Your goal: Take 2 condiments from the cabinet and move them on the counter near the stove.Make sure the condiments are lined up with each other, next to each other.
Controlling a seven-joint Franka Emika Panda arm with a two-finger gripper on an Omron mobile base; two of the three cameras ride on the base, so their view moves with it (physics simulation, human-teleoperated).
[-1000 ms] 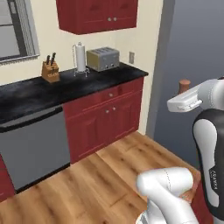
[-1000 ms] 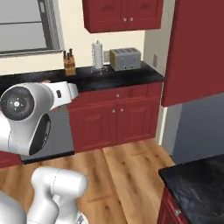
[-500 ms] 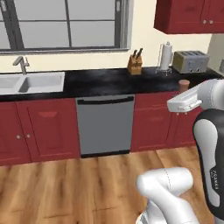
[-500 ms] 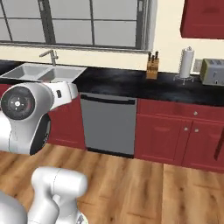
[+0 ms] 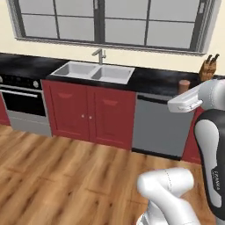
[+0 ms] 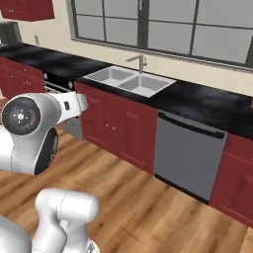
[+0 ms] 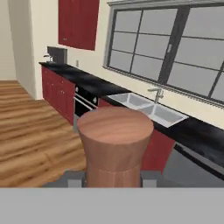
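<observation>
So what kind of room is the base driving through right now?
A home kitchen, apparently: a pale double-basin sink under a wide grey-framed window, red base cabinets under a black stone counter, and a grey dishwasher front.

Matt wood-grained shaker (image 7: 114,146)

White arm raised and folded above its base, pincer (image 7: 113,177) clamped around the shaker (image 7: 114,146)

I saw a steel sink (image 5: 93,72) upper centre, grey dishwasher (image 5: 160,127) right, knife block (image 5: 207,69) far right, big window (image 5: 110,19) above.
</observation>
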